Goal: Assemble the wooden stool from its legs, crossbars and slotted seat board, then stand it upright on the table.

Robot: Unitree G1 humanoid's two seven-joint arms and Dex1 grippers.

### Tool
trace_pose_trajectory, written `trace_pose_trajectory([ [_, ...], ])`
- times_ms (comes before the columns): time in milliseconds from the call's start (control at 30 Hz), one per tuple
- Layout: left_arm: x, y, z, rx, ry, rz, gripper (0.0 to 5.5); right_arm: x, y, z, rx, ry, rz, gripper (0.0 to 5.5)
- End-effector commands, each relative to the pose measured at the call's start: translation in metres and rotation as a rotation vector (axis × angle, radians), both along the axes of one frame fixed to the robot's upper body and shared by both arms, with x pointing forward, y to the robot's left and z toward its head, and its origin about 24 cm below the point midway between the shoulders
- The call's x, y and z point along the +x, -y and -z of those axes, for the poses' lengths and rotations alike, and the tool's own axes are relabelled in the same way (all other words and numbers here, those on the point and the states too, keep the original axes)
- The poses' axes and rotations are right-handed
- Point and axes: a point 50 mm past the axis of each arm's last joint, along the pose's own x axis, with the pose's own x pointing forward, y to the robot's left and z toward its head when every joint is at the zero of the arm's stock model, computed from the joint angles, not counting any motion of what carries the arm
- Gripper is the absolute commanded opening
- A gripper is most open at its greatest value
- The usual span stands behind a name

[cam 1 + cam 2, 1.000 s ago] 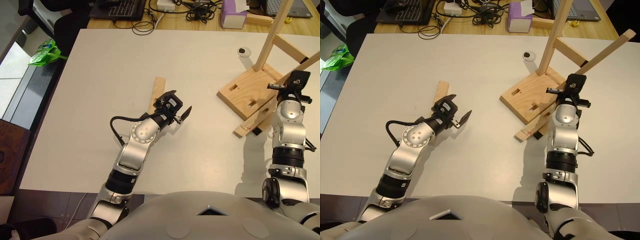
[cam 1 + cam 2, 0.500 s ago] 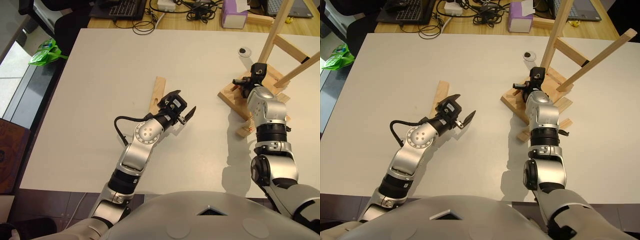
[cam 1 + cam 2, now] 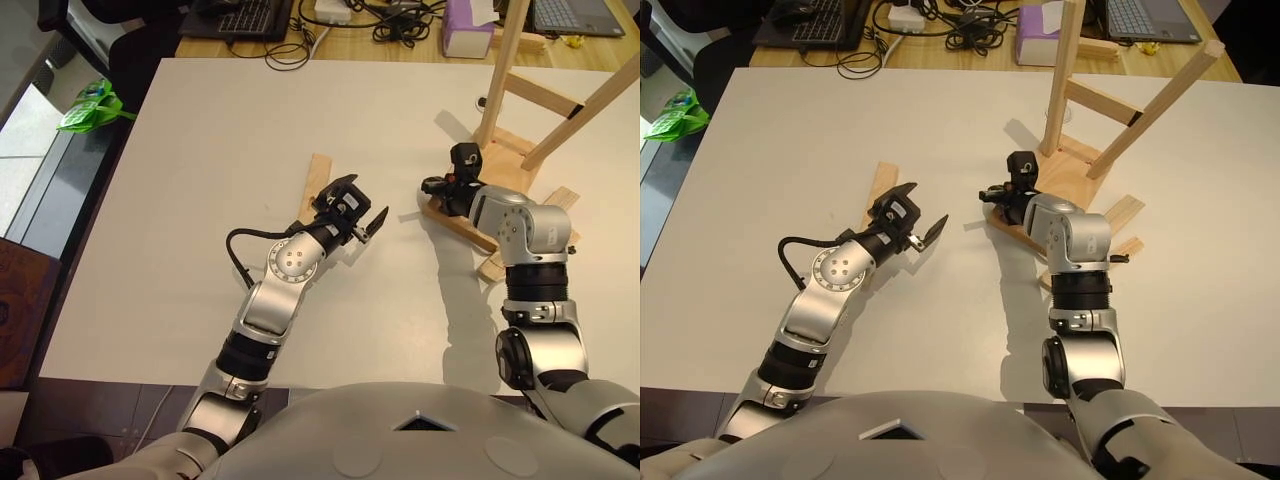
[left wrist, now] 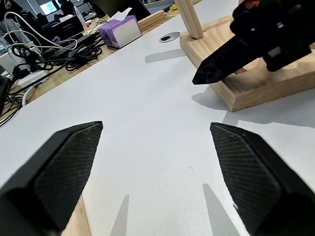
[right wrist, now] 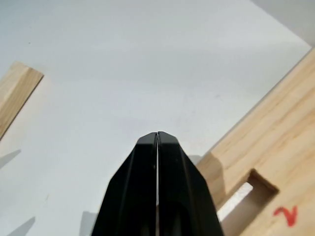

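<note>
The left gripper (image 3: 362, 205) hovers low over the white table (image 3: 250, 120) with its fingers spread wide, just beside a loose wooden slat (image 3: 316, 180) lying flat. Farther right, the right gripper (image 3: 430, 186) has its fingers pressed together on nothing, its tip poking just past the corner of the slotted seat board (image 4: 266, 88). Two legs (image 3: 500, 70) joined by a crossbar (image 3: 535, 92) rise from the board's far side.

Bright, even overhead light, biased from the right. Soft shadows fall leftward across the white table (image 3: 200, 150).
</note>
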Motion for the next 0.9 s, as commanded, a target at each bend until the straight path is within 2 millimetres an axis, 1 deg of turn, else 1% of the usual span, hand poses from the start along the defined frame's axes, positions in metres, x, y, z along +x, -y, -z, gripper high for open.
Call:
trace_pose_trajectory([
  [33, 0.003, -0.002, 0.0, 0.008, 0.009, -0.007, 4.03, -0.018, 0.007, 0.002, -0.048, -0.014, -0.048, 0.03],
  [133, 0.004, -0.003, -0.001, 0.008, 0.011, -0.013, 4.03, -0.02, 0.014, -0.012, -0.066, 0.029, -0.051, 0.03],
  [267, 0.002, -0.004, 0.001, 0.006, 0.006, -0.023, 4.03, -0.034, 0.029, -0.02, -0.12, 0.029, -0.135, 0.03],
  [367, 0.002, -0.004, 0.001, 0.005, 0.005, -0.025, 4.03, -0.021, 0.047, -0.036, -0.259, 0.168, -0.065, 0.03],
  [433, 0.002, -0.003, 0.001, 0.005, 0.007, -0.021, 4.03, -0.012, 0.053, -0.039, -0.314, 0.219, -0.024, 0.03],
  [467, 0.002, -0.003, 0.001, 0.004, 0.008, -0.019, 4.03, -0.01, 0.055, -0.038, -0.327, 0.223, -0.011, 0.03],
  [533, 0.002, -0.003, 0.0, 0.004, 0.011, -0.02, 4.03, -0.006, 0.061, -0.026, -0.355, 0.188, 0.001, 0.03],
  [700, 0.002, -0.003, 0.0, 0.006, 0.014, -0.018, 4.03, -0.006, 0.088, 0.009, -0.442, 0.071, 0.06, 0.03],
  [733, 0.002, -0.002, 0.0, 0.005, 0.013, -0.018, 4.03, -0.009, 0.088, 0.017, -0.428, 0.028, 0.026, 0.03],
  [800, 0.001, -0.002, 0.0, 0.005, 0.013, -0.017, 4.03, -0.018, 0.079, 0.03, -0.37, -0.053, -0.092, 0.03],
  [833, 0.001, -0.001, 0.001, 0.005, 0.014, -0.018, 4.03, -0.024, 0.076, 0.034, -0.341, -0.083, -0.144, 0.03],
  [900, 0.001, -0.001, 0.001, 0.005, 0.014, -0.02, 4.03, -0.032, 0.068, 0.036, -0.275, -0.11, -0.228, 0.03],
])
